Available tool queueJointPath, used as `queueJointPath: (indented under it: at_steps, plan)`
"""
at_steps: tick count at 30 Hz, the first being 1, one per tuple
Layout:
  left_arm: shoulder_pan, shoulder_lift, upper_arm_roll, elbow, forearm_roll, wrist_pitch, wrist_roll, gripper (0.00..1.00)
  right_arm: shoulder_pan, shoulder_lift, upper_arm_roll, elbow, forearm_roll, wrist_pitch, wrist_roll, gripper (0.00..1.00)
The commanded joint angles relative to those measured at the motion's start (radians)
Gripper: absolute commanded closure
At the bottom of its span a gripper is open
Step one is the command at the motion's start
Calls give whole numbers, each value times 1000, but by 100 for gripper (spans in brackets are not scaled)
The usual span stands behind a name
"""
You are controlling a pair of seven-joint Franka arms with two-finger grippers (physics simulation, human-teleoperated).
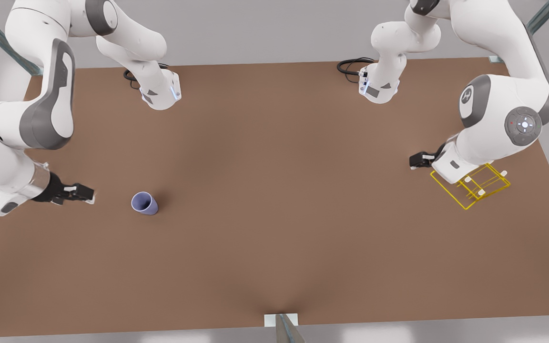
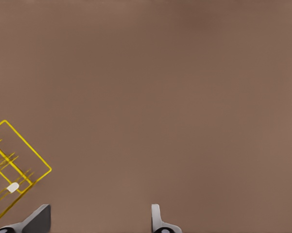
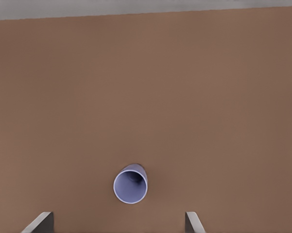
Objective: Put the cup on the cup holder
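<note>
The lavender cup (image 1: 144,203) stands upright on the brown table (image 1: 274,157), toward the front view's left, its dark inside showing. My right gripper (image 1: 86,194) hovers just to the cup's left in that view, open with nothing in it. In the right wrist view the cup (image 3: 130,183) sits ahead of the spread fingers, roughly centred between them. The yellow wire cup holder (image 1: 475,186) with white-capped prongs stands at the front view's far right. My left gripper (image 1: 417,160) hangs beside it, open and empty. The holder's corner (image 2: 12,186) appears off to one side of the left fingers (image 2: 158,221).
Both arm bases (image 1: 160,93) (image 1: 379,88), with black cables, stand at the table's far edge. A metal post (image 1: 281,326) sits at the middle of the near edge. The left arm's wrist body overlaps part of the cup holder in the front view.
</note>
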Motion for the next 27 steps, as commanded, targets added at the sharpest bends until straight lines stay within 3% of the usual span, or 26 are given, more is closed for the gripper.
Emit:
queueJointPath:
  at_steps: [1,6,9,15,17,22,27]
  plan:
    - [-9,2,-2,-1,0,134,-93,0,-4,0,-1,2,1,58,-28,0]
    - [-20,5,-14,4,11,129,-81,0,-17,-11,-1,2,1,28,-31,0]
    - [-20,83,-13,8,27,100,-85,0,-12,-4,1,-18,3,-45,-43,0]
    - [-26,83,-11,7,28,72,-85,0,48,64,3,-61,-9,-16,-29,0]
    - [-24,83,-11,7,28,71,-82,0,77,56,3,-130,-11,50,-26,0]
    - [-27,83,-11,5,28,59,-87,0,77,-53,98,-393,-11,225,-20,0]
    - [-27,83,-11,2,28,43,-81,0,95,-2,119,-426,-13,455,118,0]
